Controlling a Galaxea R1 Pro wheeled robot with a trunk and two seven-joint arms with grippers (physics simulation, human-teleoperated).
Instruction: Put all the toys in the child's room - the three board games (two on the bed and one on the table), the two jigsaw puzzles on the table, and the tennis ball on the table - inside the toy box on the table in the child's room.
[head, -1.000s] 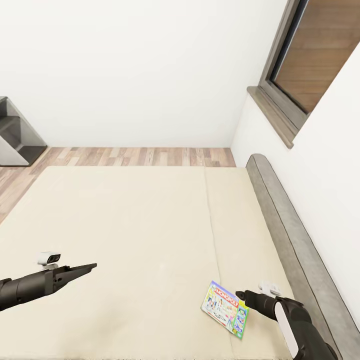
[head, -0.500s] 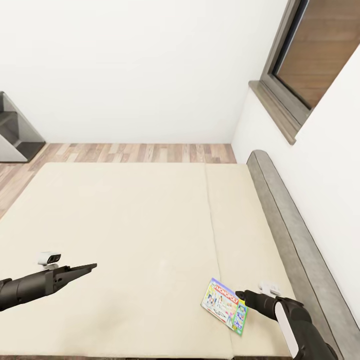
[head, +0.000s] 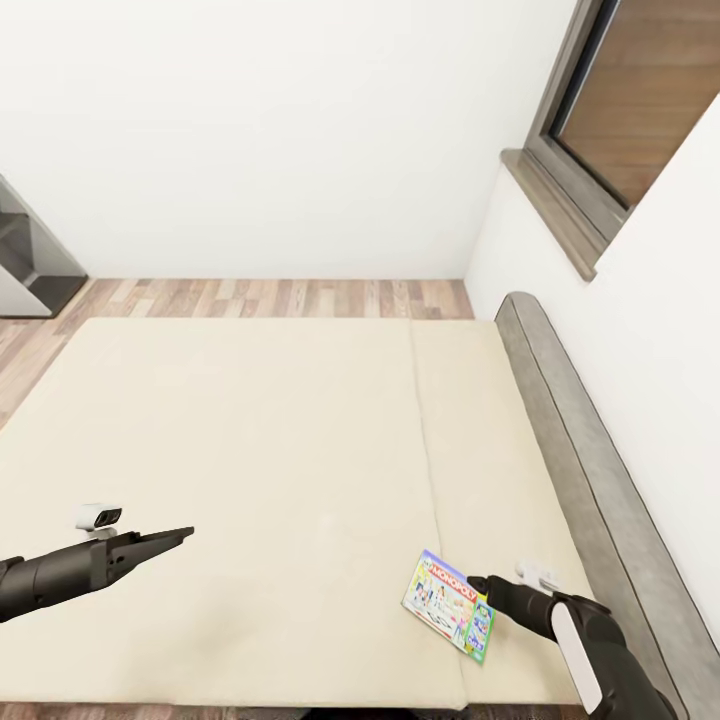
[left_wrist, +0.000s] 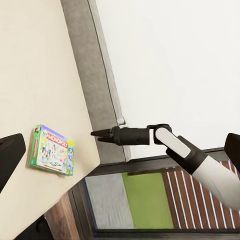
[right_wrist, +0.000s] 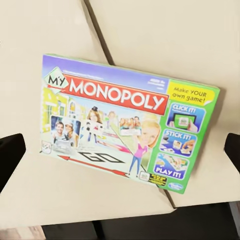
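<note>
One board game (head: 450, 605), a green-edged Monopoly box with a red band (right_wrist: 127, 122), lies flat on the beige bed (head: 250, 450) near its front edge, on the headboard side. My right gripper (head: 477, 584) hovers just beside and above the box, open, with its fingertips (right_wrist: 10, 160) spread wider than the box's picture. From the left wrist view, the right gripper (left_wrist: 96, 134) points at the box (left_wrist: 51, 150) with a small gap between them. My left gripper (head: 186, 533) is open and empty over the mattress, far to the box's left.
A grey-brown headboard (head: 580, 430) runs along the bed's right side under a white wall with a dark-framed window (head: 600, 110). Wood floor (head: 270, 297) lies beyond the bed, and a dark cabinet (head: 25, 265) stands at the far left.
The whole picture has shifted up a little, so the bed's front edge now shows at the bottom: the camera moved. Both arms hold the same pose and the box has not moved on the bed.
</note>
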